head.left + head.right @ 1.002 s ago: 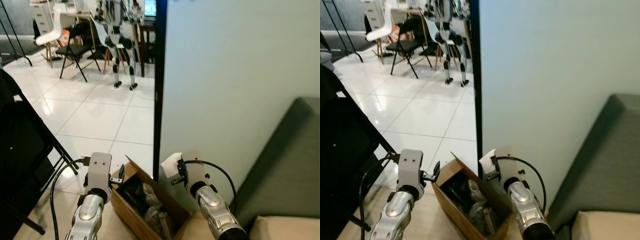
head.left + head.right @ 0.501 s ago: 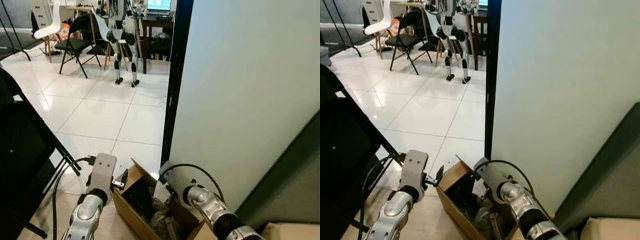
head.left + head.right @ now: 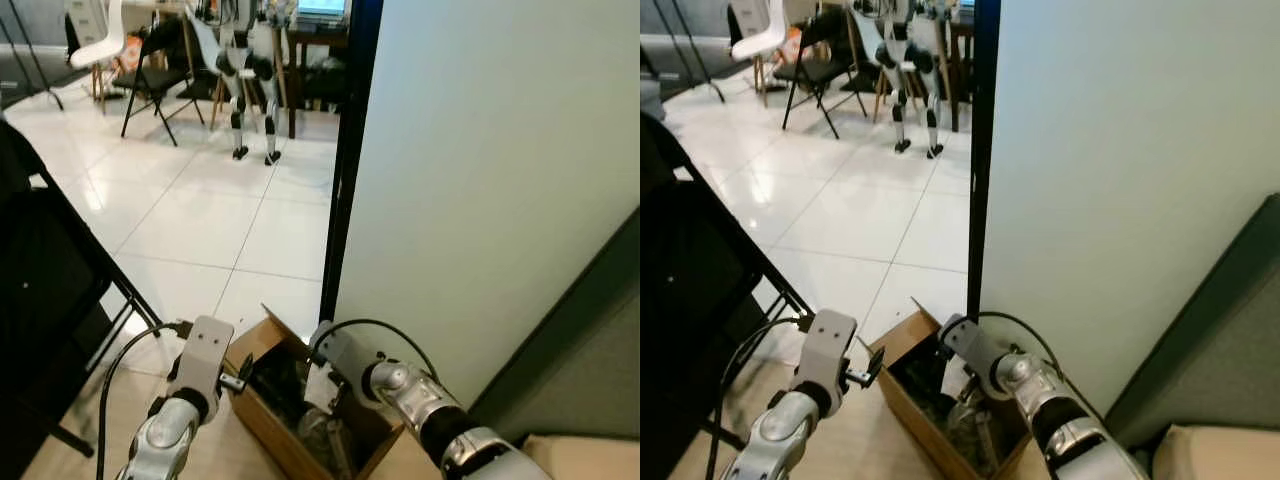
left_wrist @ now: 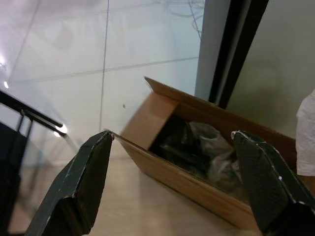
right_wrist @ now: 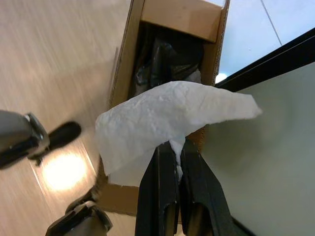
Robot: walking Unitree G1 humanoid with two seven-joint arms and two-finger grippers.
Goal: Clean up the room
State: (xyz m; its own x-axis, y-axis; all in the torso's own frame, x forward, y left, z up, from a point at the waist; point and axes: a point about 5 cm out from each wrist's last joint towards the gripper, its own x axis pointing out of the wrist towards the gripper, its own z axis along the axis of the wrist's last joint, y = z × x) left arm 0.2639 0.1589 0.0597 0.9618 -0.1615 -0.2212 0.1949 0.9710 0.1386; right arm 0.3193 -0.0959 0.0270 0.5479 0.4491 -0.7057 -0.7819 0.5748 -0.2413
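Right gripper (image 5: 172, 147) pinches crumpled white paper tissue (image 5: 162, 120) directly above open brown cardboard trash box (image 3: 262, 405), while left gripper (image 4: 172, 182), fingers spread, hovers empty beside the box's long side.

The left end effector (image 4: 172, 191) hangs with its two black fingers (image 4: 78, 184) spread wide before an open cardboard box (image 4: 197, 162). Crumpled bags (image 4: 206, 150) lie inside the box, a white tissue (image 4: 306, 137) above it, glossy floor tiles (image 4: 98, 54) beyond.
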